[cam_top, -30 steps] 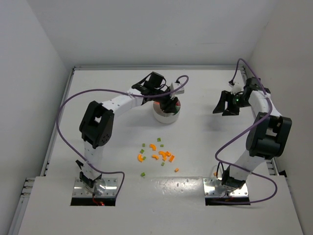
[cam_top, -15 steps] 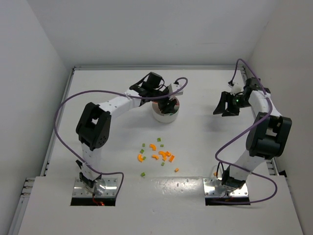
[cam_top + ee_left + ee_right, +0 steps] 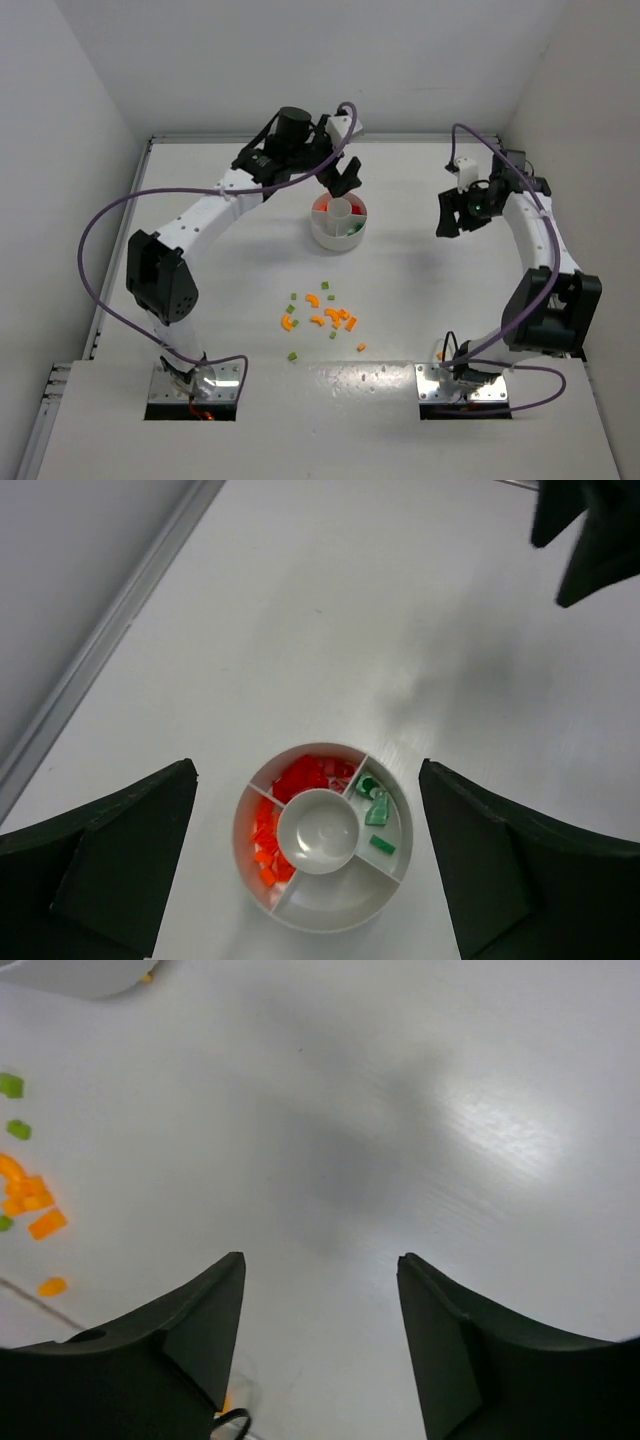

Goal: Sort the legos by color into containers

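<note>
I found the left hand (image 3: 343,180) spread wide above the dish (image 3: 336,243), clear of its rim. Bare bench (image 3: 410,270) lay open between dish and right hand (image 3: 453,218). Loose legos (image 3: 325,318) cluttered the near middle; side walls (image 3: 60,150) hemmed both flanks.

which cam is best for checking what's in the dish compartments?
Left wrist: it looks straight down into the dish, so the whole interior is clear. Top external shows it small and oblique; right wrist shows none of its interior.
</note>
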Action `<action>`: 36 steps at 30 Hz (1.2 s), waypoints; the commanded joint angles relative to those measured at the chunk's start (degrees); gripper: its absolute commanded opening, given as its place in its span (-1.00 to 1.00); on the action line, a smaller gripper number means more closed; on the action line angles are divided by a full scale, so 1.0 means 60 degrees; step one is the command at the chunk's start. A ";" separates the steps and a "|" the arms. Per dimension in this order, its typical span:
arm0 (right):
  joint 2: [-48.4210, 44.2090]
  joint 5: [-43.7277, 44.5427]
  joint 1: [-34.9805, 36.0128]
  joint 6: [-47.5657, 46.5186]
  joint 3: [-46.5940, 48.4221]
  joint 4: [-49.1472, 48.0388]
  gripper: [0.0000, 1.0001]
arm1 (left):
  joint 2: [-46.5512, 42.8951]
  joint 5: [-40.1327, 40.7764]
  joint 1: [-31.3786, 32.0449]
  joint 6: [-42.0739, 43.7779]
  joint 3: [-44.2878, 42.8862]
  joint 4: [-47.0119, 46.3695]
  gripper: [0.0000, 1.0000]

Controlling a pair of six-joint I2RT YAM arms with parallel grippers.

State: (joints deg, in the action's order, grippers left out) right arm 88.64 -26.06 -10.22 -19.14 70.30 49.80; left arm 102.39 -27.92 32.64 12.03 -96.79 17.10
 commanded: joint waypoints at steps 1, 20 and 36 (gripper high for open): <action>-0.0988 0.0535 0.0033 -0.1702 0.0352 -0.0564 0.33 | -0.0671 0.1824 -0.0107 -0.0422 -0.0567 0.1616 0.99; 0.2233 -0.1208 0.2858 -0.3694 0.2111 -0.0756 0.65 | -0.4085 0.2123 -0.4717 -0.2489 0.3401 0.2540 0.99; 0.1781 -0.0180 0.5424 -0.2024 0.1659 -0.4402 -0.12 | -0.3705 0.1066 -0.4651 -0.2225 0.3738 0.2717 0.88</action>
State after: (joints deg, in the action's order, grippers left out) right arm 103.42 -25.12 22.63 -31.97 78.83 28.56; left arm 80.90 -18.17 2.42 -0.45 -75.29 35.09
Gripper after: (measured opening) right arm 0.455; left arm 0.945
